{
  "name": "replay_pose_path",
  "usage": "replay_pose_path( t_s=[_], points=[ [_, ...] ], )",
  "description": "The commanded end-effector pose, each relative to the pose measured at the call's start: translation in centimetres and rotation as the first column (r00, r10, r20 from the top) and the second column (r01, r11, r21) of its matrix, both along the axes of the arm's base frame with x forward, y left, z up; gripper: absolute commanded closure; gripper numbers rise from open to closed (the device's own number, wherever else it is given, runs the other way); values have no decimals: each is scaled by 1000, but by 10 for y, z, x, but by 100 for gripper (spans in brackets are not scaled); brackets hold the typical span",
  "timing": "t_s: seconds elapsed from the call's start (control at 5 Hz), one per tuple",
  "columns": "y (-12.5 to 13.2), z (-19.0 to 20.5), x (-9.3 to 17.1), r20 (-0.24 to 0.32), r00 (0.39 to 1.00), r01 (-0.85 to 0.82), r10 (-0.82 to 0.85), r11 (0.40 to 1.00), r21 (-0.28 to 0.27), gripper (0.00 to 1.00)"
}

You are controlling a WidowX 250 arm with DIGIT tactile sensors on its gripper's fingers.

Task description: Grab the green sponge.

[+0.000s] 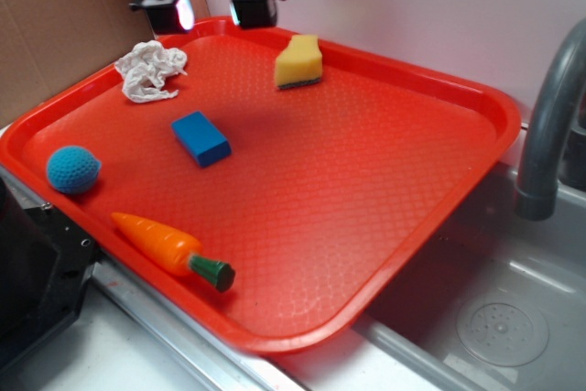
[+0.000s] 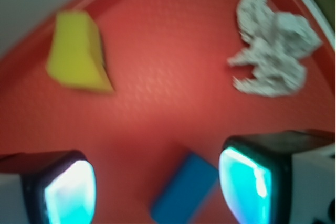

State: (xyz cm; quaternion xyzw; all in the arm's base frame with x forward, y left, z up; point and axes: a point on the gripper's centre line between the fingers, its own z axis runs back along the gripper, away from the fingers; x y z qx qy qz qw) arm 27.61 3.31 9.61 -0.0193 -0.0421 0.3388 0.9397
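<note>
On the red tray seen from the exterior view, a blue crocheted ball sits at the far left near the rim, with an orange toy carrot below and to its right, its green stem end pointing toward the tray's near edge. Above these lies a crumpled white paper wad near the back left corner. A blue block rests flat between the wad and the tray's middle. The gripper hangs over the floor of the tray, its two fingers spread apart with nothing between them, lit pads facing each other; it touches none of the objects. Just right of it, the green sponge lies close to the back rim, yellow side up with a thin dark layer underneath, well apart from the block. Farther right, off the tray, a grey faucet curves over a metal sink. The blurred wrist view shows the sponge ahead at upper left, the wad at upper right, and the block between the fingertips.
</note>
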Motion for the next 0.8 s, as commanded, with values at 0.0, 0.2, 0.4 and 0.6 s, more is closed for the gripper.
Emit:
replay_pose_path(
  t_s=[0.0, 0.2, 0.4, 0.6],
  points=[
    [5, -14, 51, 185, 968, 151, -169, 983, 108, 0],
    [3, -27, 63, 176, 955, 218, -238, 968, 124, 0],
    [2, -31, 64, 229, 912, 321, -342, 939, 124, 0],
    [2, -31, 64, 229, 912, 321, -342, 939, 124, 0]
  ],
)
